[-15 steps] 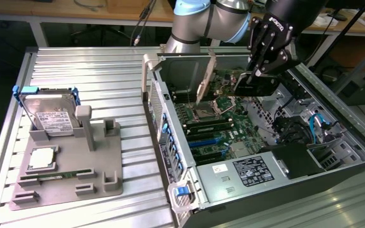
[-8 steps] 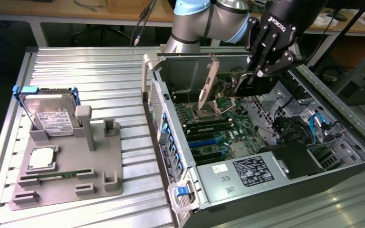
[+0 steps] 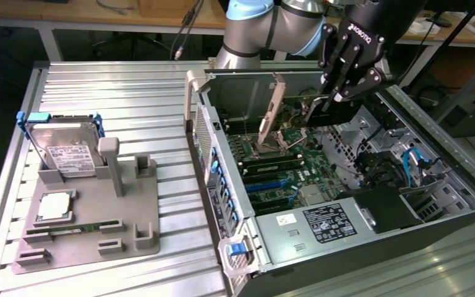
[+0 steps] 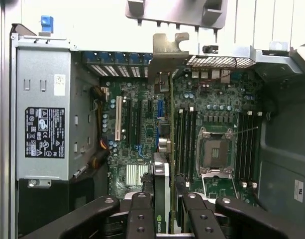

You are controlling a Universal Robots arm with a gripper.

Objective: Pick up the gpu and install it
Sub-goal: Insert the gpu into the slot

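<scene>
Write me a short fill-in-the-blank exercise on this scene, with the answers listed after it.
1. The gripper holds the gpu above the open computer ____.
2. The gpu hangs on ____, not flat.
3. On the grey holder, the hard drive has a ____ frame.
4. The CPU socket on the motherboard stands ____.

Answers: case; edge; blue; empty

A green motherboard (image 4: 142, 144) is seen inside the black case (image 3: 435, 232) — blue tabs (image 4: 117, 57) at its edge. A silver hard drive (image 3: 66, 148) is framed in blue — the holder (image 3: 89, 210) is grey.
</scene>
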